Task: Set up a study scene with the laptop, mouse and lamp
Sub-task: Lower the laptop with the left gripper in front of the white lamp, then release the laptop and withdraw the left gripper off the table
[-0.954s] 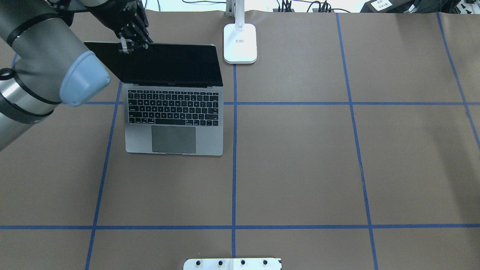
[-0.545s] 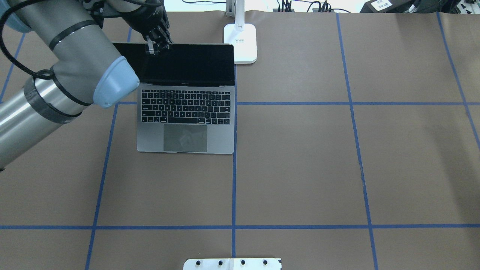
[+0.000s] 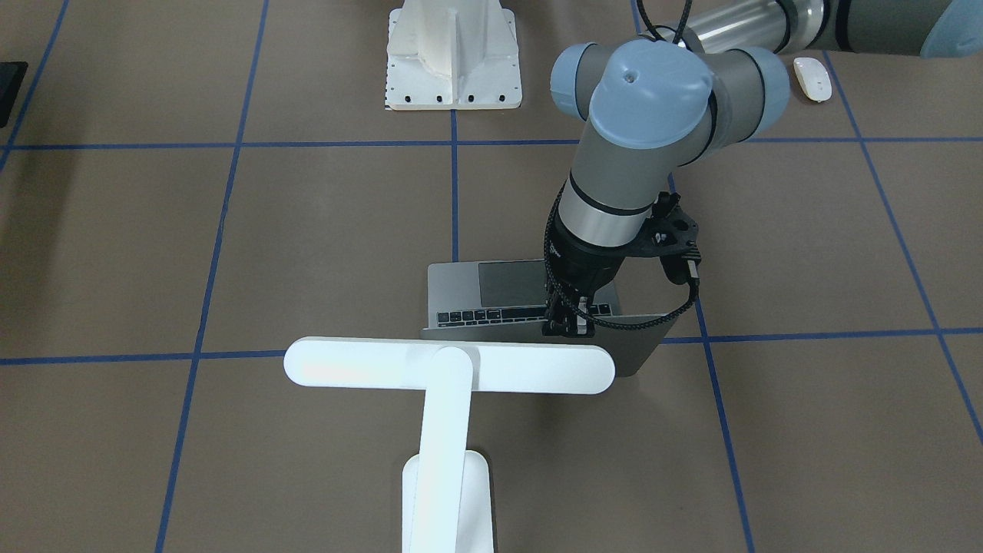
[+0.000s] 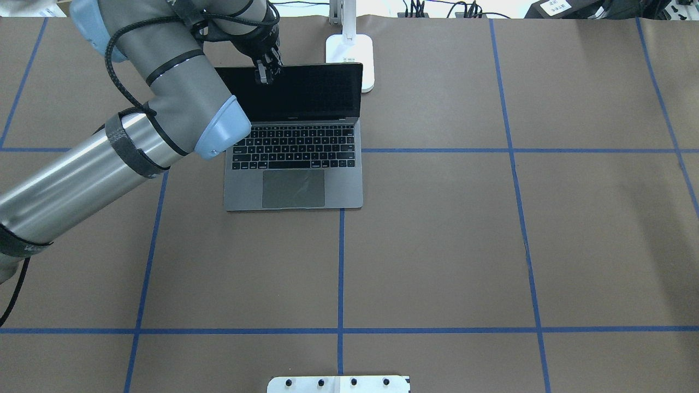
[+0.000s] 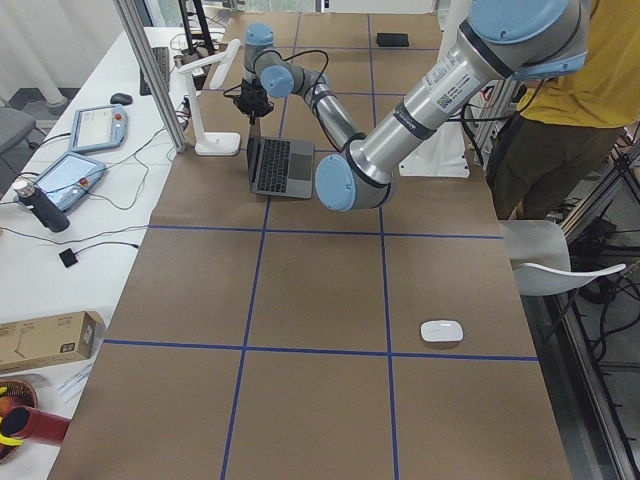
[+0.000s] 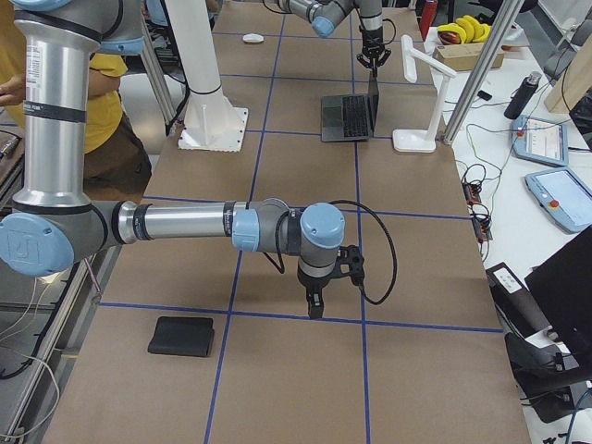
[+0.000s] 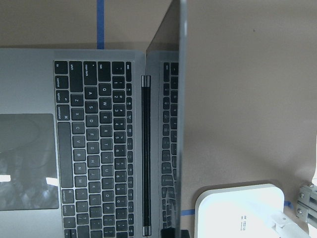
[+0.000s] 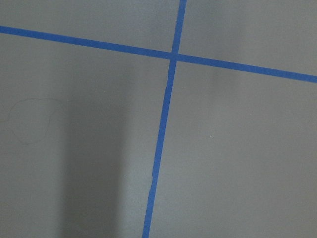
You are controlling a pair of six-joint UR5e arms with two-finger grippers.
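While the left tool pinches its lid's top edge, the laptop sits below

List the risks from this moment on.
1. The left tool pinches the laptop only by its lid's top edge. Force there could strain the hinge or tip it.
2. The lid's corner sits close to the base of the lamp. Any travel toward it could knock it.
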